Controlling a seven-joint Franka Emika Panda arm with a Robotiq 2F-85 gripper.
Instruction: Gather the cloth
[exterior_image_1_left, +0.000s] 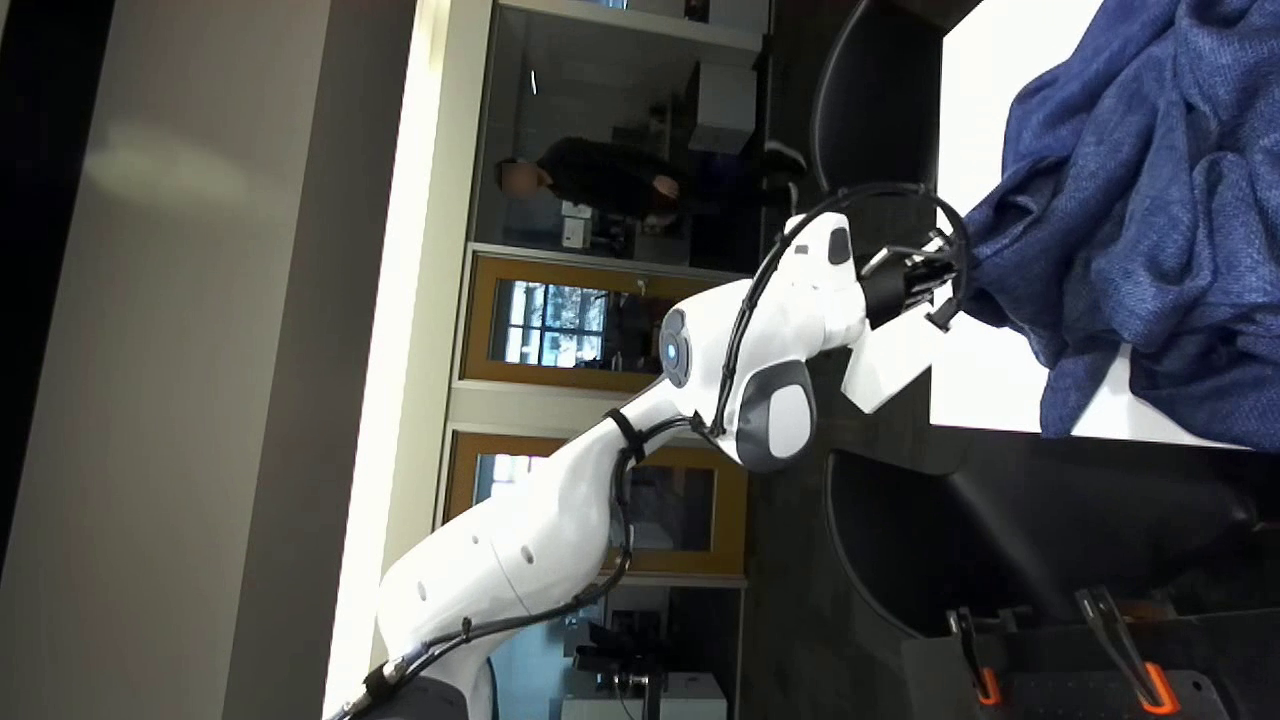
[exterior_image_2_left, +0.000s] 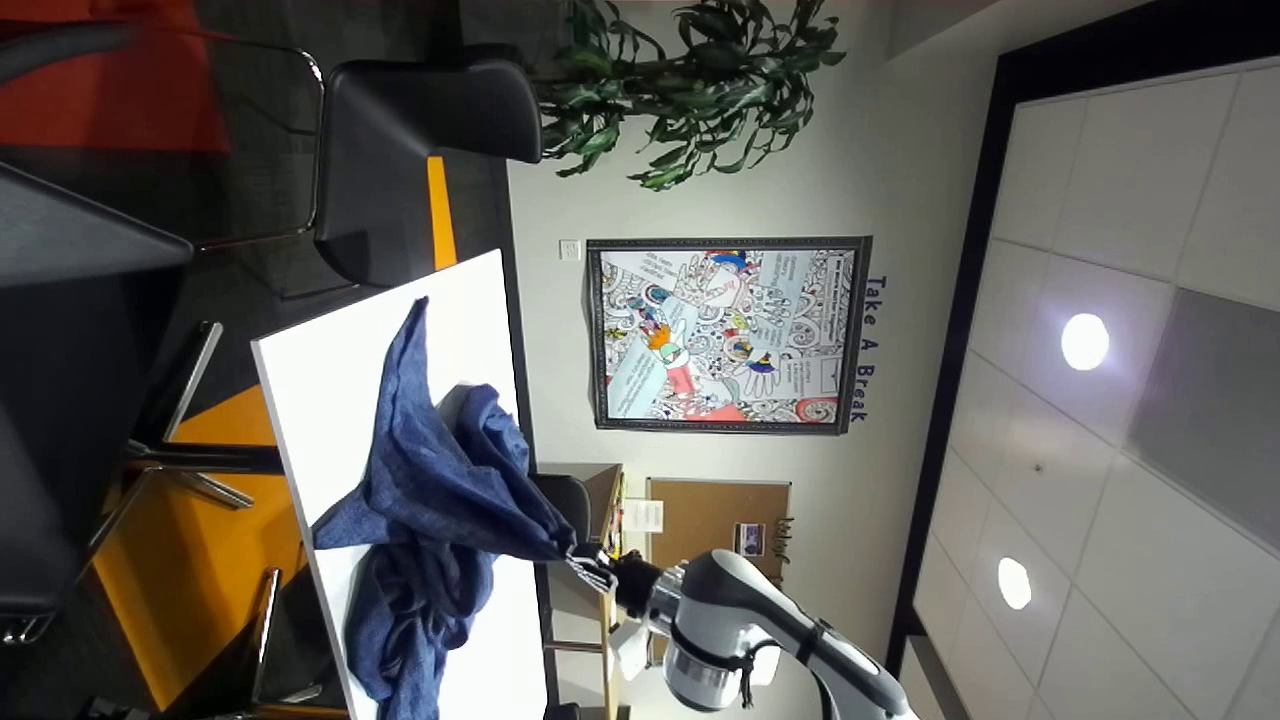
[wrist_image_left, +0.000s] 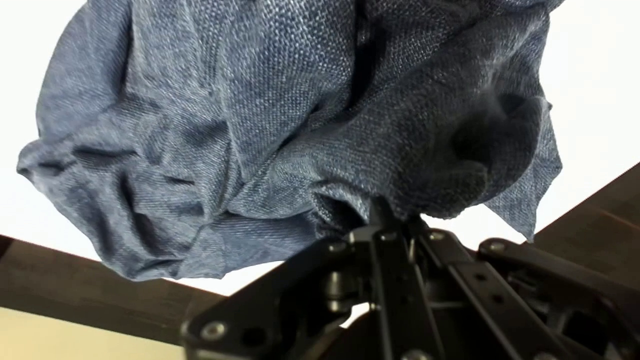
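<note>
Navy cloth (exterior_image_2_left: 430, 480), pinched peak pointing into hand (exterior_image_2_left: 576, 556), length along table (exterior_image_2_left: 320, 390)

In an exterior view, two table (exterior_image_2_left: 305, 370) corners can be crossed; the middle is blocked by raised cloth (exterior_image_2_left: 435, 475), the far edge partly by it too.

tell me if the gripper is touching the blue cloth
Touching. An exterior view shows it plainly: the blue cloth is drawn up to a peak that ends in the gripper, with no gap between them.
</note>
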